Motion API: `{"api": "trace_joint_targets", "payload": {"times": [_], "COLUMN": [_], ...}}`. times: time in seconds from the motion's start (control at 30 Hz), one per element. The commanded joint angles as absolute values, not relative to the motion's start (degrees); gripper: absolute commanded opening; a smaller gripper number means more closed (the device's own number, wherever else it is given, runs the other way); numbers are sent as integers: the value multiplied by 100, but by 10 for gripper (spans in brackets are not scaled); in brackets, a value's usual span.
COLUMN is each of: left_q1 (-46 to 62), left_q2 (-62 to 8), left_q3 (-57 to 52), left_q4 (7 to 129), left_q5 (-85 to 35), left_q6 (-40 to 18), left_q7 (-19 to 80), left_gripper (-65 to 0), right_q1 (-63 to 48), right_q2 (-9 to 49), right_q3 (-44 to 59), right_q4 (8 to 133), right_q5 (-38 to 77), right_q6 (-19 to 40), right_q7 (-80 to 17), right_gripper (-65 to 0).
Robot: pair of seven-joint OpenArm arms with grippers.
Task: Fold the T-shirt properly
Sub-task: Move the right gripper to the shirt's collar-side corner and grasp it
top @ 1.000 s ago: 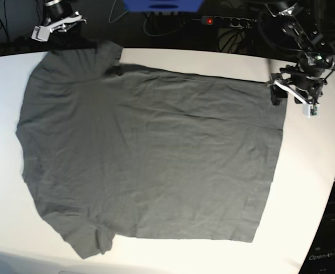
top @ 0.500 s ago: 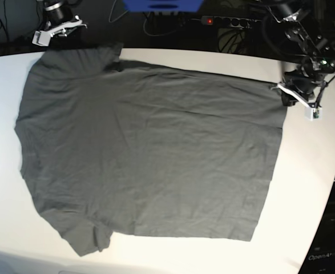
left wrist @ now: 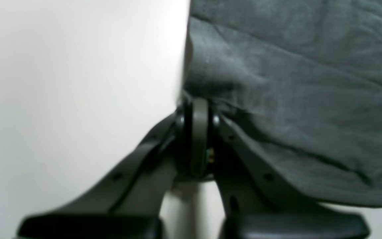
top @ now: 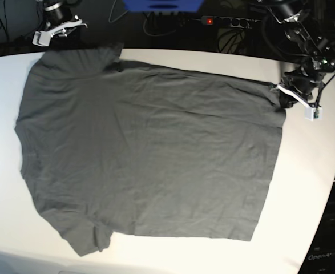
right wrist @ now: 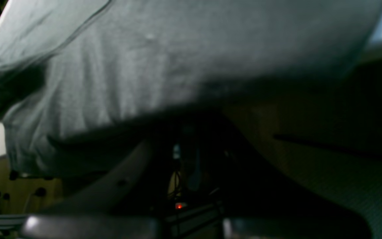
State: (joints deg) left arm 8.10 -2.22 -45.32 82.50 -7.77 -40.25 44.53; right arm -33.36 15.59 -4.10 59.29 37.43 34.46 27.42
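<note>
- The T-shirt (top: 150, 154) lies spread flat on the white table (top: 310, 188), filling most of it. Its hem is toward 3 o'clock, and its neck and sleeves are toward 9 o'clock.
- No fold has been made yet, so nearly all the work is left, as I judge it.
- My left tool (top: 285, 98) sits at the hem corner near 2 o'clock. Its jaws are clenched, and in the left wrist view they pinch the cloth edge (left wrist: 211, 96).
- My right tool (top: 57, 29) is at 11 o'clock by the upper sleeve, clenched. The right wrist view shows cloth draped just over it, so I judge it is holding that edge.
- The shirt is plain, without print or label.
- At 4 o'clock, off the table, dark equipment carries pale lettering (top: 321, 257) starting "OpenAr", cut off by the frame edge.
</note>
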Motion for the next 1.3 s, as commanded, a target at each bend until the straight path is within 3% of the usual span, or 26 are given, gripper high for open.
{"api": "trace_joint_targets", "payload": {"times": [0.0,1.27], "left_q1": [971,1077], "left_q2": [-101,-110], "left_q3": [-4470,-4523], "left_q4": [8127,8127], "left_q5": [-127,-119], "left_q6": [-4000,-4000], "left_q7": [5420,5745], "left_gripper": [-628,-628], "right_q1": [-3319,-4690], "right_q2": [1648,2352], "right_q3": [-347,-48], "right_q4": [6062,8444], "right_q5": [3855,3837], "right_q6": [3609,3389], "right_q7": [3178,3178], "right_gripper": [-647,-647]}}
